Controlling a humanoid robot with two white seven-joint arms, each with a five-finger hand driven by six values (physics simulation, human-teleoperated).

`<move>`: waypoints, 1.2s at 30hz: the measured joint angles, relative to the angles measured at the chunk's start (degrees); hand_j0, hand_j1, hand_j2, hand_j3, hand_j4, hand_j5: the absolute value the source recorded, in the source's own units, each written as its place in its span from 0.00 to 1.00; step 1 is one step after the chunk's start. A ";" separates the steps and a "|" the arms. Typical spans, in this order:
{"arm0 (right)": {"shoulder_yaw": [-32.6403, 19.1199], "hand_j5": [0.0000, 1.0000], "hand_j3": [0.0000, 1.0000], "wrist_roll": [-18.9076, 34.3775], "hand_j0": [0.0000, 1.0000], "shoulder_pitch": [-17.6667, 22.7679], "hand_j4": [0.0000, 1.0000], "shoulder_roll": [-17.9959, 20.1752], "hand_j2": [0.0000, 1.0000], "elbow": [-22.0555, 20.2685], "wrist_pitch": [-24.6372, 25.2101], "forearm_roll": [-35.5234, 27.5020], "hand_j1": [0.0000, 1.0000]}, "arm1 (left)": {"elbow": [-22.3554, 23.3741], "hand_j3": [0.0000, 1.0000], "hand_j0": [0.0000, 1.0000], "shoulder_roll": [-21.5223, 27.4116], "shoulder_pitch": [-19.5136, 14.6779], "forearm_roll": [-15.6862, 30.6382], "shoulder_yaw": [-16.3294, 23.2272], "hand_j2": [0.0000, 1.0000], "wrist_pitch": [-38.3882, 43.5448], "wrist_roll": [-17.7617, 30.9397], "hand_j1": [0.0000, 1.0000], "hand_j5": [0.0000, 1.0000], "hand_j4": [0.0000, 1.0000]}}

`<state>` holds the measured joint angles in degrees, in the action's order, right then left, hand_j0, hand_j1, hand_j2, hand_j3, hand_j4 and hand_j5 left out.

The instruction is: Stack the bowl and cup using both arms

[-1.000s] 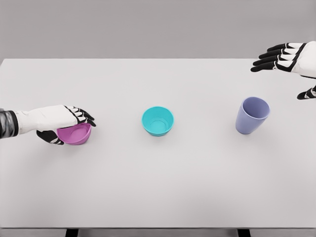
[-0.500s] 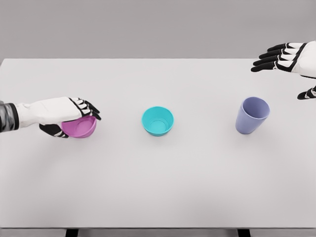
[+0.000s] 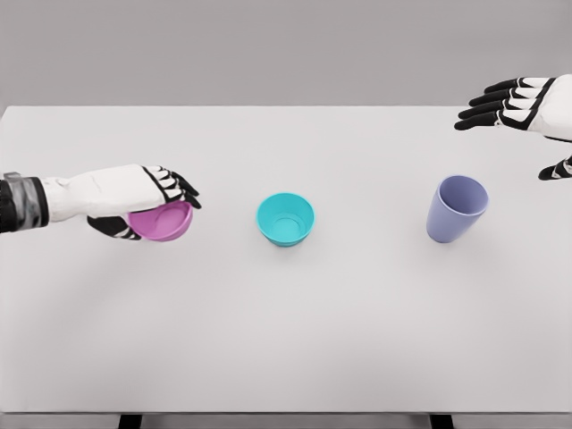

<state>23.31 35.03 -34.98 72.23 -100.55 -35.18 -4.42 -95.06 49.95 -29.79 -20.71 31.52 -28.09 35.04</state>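
The pink bowl (image 3: 162,222) sits tilted in the left robot hand (image 3: 134,195), whose fingers curl over its rim, left of the teal bowl (image 3: 286,219) at the middle of the white table (image 3: 286,340). The lavender cup (image 3: 457,208) stands upright to the right. The right robot hand (image 3: 518,105) hovers beyond it near the far right edge, fingers spread and holding nothing.

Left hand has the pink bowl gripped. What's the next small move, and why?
Probably carry it further right, toward the teal bowl. The left hand grips the pink plastic bowl, which is well left of the teal one, with bare white table between them. The right hand hovers open, just beyond the lavender cup.
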 measured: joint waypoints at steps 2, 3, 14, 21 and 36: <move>-0.01 1.00 1.00 0.00 1.00 -0.09 1.00 0.02 1.00 0.00 0.00 0.00 1.00 | -0.01 0.67 0.67 -0.58 -0.09 -0.08 0.02 0.67 -0.03 0.00 0.67 0.67 0.67; -0.02 1.00 1.00 0.00 1.00 0.00 1.00 0.02 1.00 0.00 0.00 0.00 1.00 | -0.02 0.67 0.67 -0.86 -0.09 -0.10 0.03 0.67 -0.05 0.00 0.67 0.67 0.67; -0.02 1.00 1.00 0.00 1.00 0.00 1.00 0.03 1.00 0.00 0.00 0.00 1.00 | -0.42 0.67 0.67 -3.85 -0.97 -0.43 0.20 0.67 -0.25 0.00 0.67 0.67 0.67; 0.00 1.00 1.00 0.00 1.00 0.17 1.00 -0.05 1.00 0.00 0.00 0.04 1.00 | -0.46 0.67 0.67 -5.60 -1.93 -0.63 0.75 0.67 -0.27 0.00 0.67 0.67 0.67; -0.25 1.00 1.00 0.00 1.00 -0.70 1.00 -0.07 1.00 0.00 0.00 0.08 1.00 | -0.42 0.66 0.66 -9.19 -5.98 -0.86 4.19 0.66 -0.08 -0.01 0.66 0.66 0.66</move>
<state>23.06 35.03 -35.68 72.16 -100.55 -35.17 -4.34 -95.48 40.77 -35.77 -21.57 35.71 -28.17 35.03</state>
